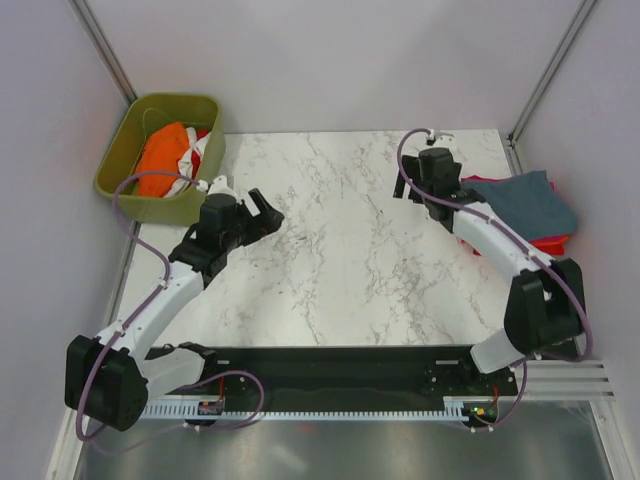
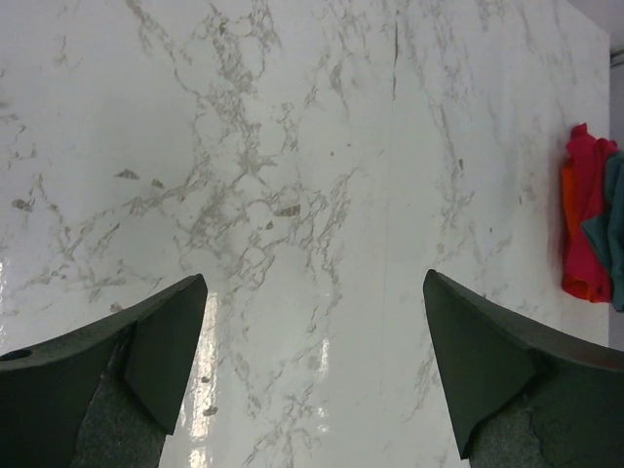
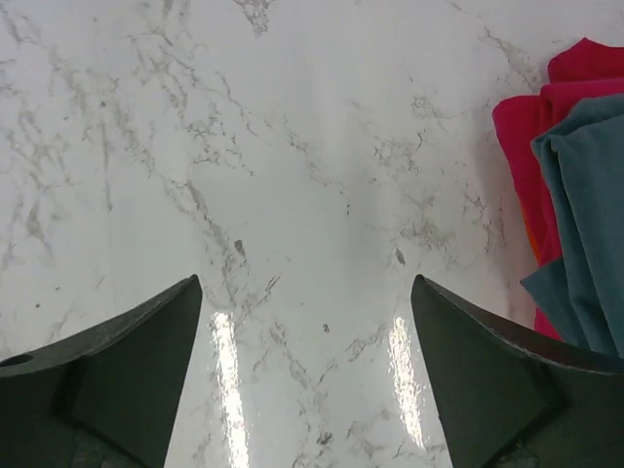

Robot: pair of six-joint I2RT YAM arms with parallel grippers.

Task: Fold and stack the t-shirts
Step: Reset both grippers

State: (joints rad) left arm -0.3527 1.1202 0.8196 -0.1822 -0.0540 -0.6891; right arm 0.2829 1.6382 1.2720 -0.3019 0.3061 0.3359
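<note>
A folded slate blue-grey t-shirt [image 1: 525,203] lies on top of a stack at the table's right edge, over a magenta-pink shirt [image 1: 555,240] with an orange-red one under it. The stack also shows in the left wrist view [image 2: 585,219] and the right wrist view, blue-grey [image 3: 585,214] over magenta [image 3: 522,146]. An orange shirt [image 1: 165,150] and a white/red one [image 1: 203,145] lie crumpled in the bin. My left gripper [image 1: 268,207] [image 2: 314,278] is open and empty over bare marble at the left. My right gripper [image 1: 412,180] [image 3: 306,280] is open and empty, just left of the stack.
The olive-green bin [image 1: 125,160] stands at the table's far left corner. The white marble table [image 1: 340,250] lies between the arms. Grey walls with metal posts enclose the cell. A black rail [image 1: 340,365] with the arm bases runs along the near edge.
</note>
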